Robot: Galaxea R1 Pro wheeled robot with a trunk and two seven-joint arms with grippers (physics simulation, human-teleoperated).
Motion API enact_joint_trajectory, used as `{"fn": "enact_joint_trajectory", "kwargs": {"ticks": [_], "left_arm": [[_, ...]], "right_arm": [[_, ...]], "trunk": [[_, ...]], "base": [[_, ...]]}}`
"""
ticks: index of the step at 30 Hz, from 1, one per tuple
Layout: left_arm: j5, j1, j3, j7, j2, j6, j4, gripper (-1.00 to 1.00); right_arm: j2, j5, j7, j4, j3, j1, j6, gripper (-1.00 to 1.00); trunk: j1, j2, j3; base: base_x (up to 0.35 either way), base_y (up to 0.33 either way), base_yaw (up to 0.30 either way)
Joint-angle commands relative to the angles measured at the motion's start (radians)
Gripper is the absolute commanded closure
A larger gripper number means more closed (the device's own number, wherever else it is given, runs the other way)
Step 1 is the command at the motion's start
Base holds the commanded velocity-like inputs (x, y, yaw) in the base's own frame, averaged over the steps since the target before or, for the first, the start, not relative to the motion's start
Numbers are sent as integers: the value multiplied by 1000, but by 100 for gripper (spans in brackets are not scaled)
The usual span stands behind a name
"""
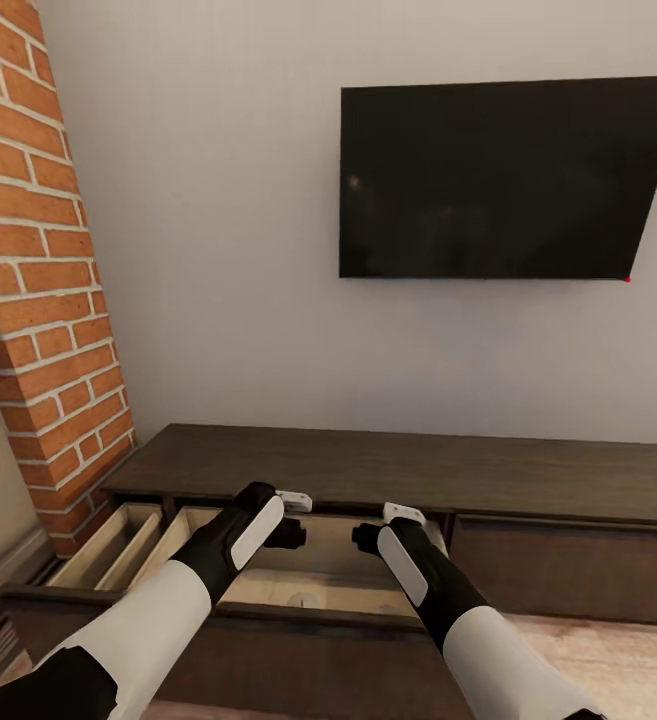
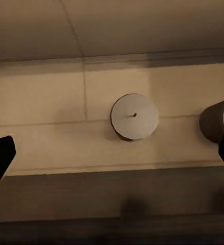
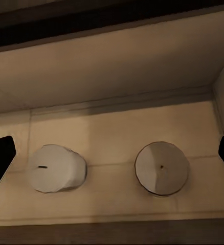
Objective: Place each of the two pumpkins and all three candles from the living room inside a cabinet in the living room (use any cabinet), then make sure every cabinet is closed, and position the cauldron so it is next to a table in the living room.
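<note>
Candles are sitting upright on the pale floor of the cabinet's [image 1: 388,470] pulled-out drawer [image 1: 298,590]: two [image 3: 56,168] [image 3: 161,168] side by side below the grippers. Both grippers are hovering spread wide, holding nothing. The candles are looking light, rigid and smooth, best pinched across their round sides. Beyond, a dark TV [image 1: 503,180] is hanging on the wall.
</note>
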Motion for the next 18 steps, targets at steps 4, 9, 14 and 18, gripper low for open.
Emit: {"fn": "enact_joint_trajectory", "kwargs": {"ticks": [4,9,14,18], "left_arm": [[10,-1,-3,10,0,1,-1,-100],[8,-1,-4,10,0,1,-6,-100],[6,-1,-4,11,0,1,-9,-100],[5,-1,-4,11,0,1,-9,-100]], "right_arm": [[-1,-10,-10,-2,4,-1,2,-100],[-1,-10,-10,-2,4,-1,2,-100],[-1,-10,-10,-2,4,-1,2,-100],[-1,-10,-10,-2,4,-1,2,-100]], "trunk": [[-2,1,14],[-5,2,34],[-7,3,53],[-9,4,69]], "base": [[-293,78,276],[-113,27,287],[-19,5,289],[-5,1,290]]}}
